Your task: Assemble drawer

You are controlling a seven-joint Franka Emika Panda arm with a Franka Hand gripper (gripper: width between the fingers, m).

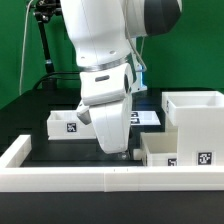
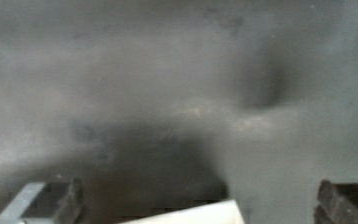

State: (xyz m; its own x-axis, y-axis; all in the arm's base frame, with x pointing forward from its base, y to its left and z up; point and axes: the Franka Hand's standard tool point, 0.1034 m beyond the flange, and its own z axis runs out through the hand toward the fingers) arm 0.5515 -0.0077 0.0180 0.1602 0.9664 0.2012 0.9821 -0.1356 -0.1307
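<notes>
The tool (image 1: 119,152), spread wide apart, hangs low just beside the nearer tray (image 1: 165,152).

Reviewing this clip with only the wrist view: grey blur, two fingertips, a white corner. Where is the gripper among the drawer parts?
Observer: The gripper points down, low over the dark table, just on the exterior view's left of a small tray.
Operator: Any other tray?
Observer: A second tray sits farther back on the exterior view's left.
Operator: And the housing?
Observer: The tall housing stands upright beside the small tray, on the exterior view's right.
</notes>
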